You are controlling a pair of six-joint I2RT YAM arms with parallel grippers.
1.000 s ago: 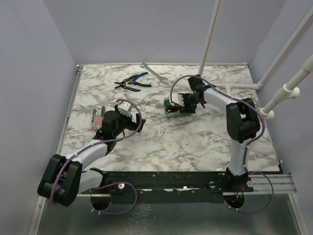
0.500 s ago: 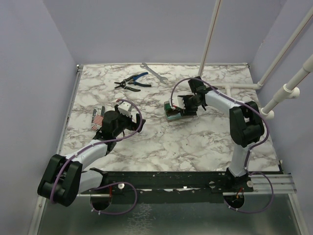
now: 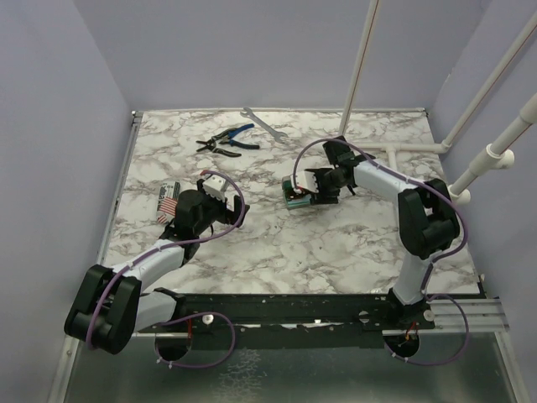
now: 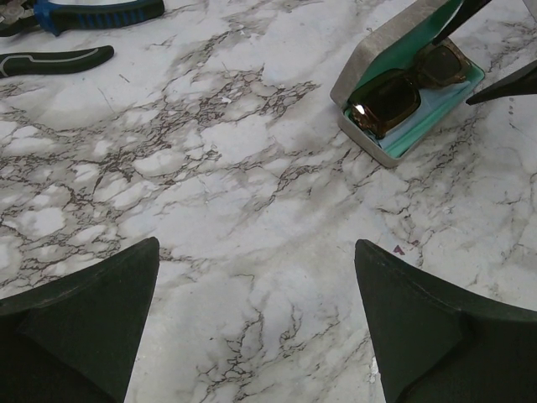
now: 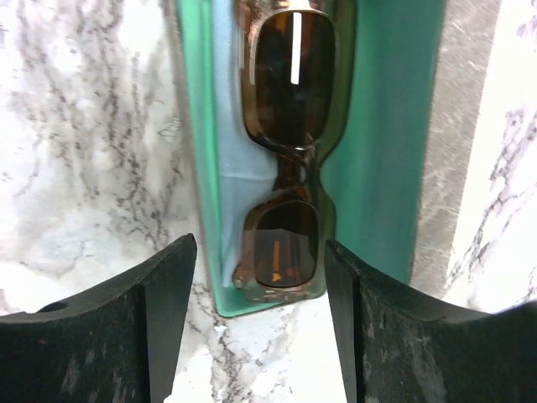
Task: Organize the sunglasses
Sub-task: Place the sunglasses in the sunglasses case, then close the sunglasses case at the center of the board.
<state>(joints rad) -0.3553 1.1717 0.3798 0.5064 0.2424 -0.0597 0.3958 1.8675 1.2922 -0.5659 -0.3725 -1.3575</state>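
Note:
The sunglasses [image 5: 285, 151], amber lenses in a brown frame, lie folded inside the open grey case [image 5: 457, 143] on its teal lining, partly over a light blue cloth [image 5: 226, 117]. My right gripper [image 5: 260, 277] is open and empty. It hovers just off the near end of the case with a finger on either side of the lower lens. In the top view it [image 3: 317, 180] sits at the right end of the case [image 3: 294, 195]. My left gripper [image 4: 256, 277] is open and empty over bare marble, left of the case [image 4: 369, 138] and sunglasses [image 4: 403, 84].
Blue-handled pliers [image 3: 231, 134], black-handled pliers [image 3: 220, 149] and a wrench [image 3: 263, 122] lie at the back of the marble table. A flag-patterned object [image 3: 168, 204] lies by the left arm. White pipes stand at the back right.
The right arm's elbow has swung to the right, and its gripper has eased slightly back from the case, staying open. The left arm has not moved.

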